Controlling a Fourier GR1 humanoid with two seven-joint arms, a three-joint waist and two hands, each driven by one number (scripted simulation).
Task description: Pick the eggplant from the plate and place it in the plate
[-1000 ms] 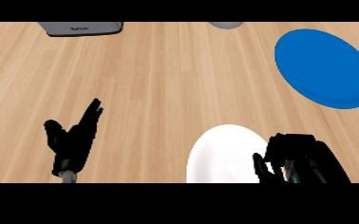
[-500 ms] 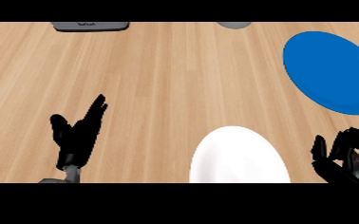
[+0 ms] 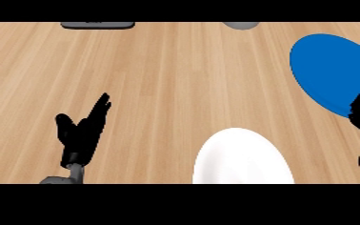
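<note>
A white plate (image 3: 243, 161) lies at the lower middle of the counter, and nothing shows on its visible part. A blue plate (image 3: 325, 71) lies at the right edge, cut off by the frame, its visible part bare. No eggplant shows anywhere. My left hand (image 3: 83, 132) rests open at the lower left with its fingers pointing up, well apart from both plates. Of my right hand (image 3: 354, 108) only a black sliver shows at the right edge, just below the blue plate; whether it holds anything is hidden.
A dark grey flat object (image 3: 97, 25) sits at the counter's far edge on the left. A grey rounded object (image 3: 241, 25) sits at the far edge near the middle. Bare wood lies between the hands and those objects.
My right hand has moved from beside the white plate out to the right edge, almost leaving the view. The left hand has stayed where it was.
</note>
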